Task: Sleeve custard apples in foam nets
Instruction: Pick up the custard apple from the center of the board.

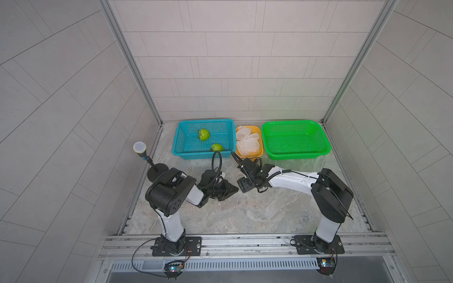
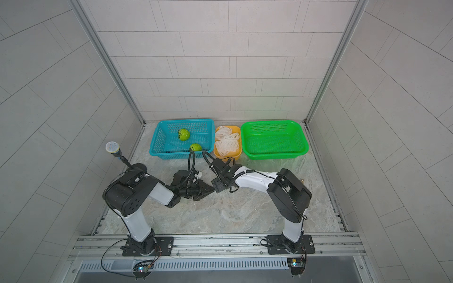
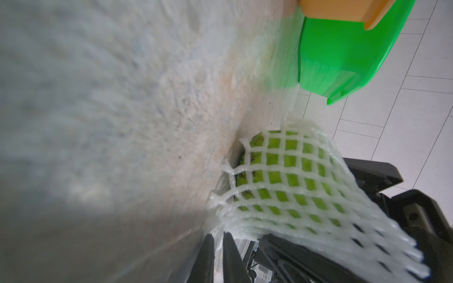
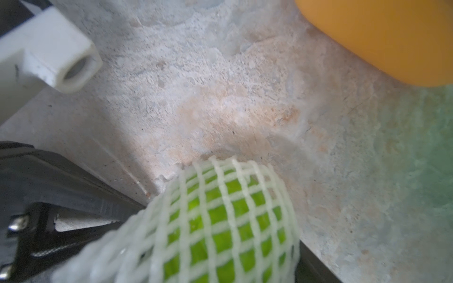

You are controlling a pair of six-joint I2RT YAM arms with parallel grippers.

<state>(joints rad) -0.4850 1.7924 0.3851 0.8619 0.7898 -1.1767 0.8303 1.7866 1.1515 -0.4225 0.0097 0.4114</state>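
One custard apple [image 3: 282, 176] lies on the marble table inside a white foam net [image 3: 348, 220]; it also shows as the netted custard apple [image 4: 220, 215] in the right wrist view. My right gripper [image 4: 228, 257] is shut around this netted fruit, one finger [image 3: 367, 176] on each side. My left gripper [image 3: 218, 245] is pinched almost shut on the net's bunched edge. In both top views the two grippers, left [image 1: 232, 190] and right [image 1: 242, 186], meet mid-table and hide the fruit. Two bare custard apples [image 1: 203, 134] [image 1: 216, 147] lie in the blue basket [image 1: 179, 152]. Spare foam nets [image 1: 246, 141] fill the yellow tray [image 1: 247, 154].
A green basket [image 1: 294, 154] holding nothing stands at the back right, next to the yellow tray. A microphone on a round stand [image 1: 140, 147] stands at the left edge. Walls close the table in on three sides.
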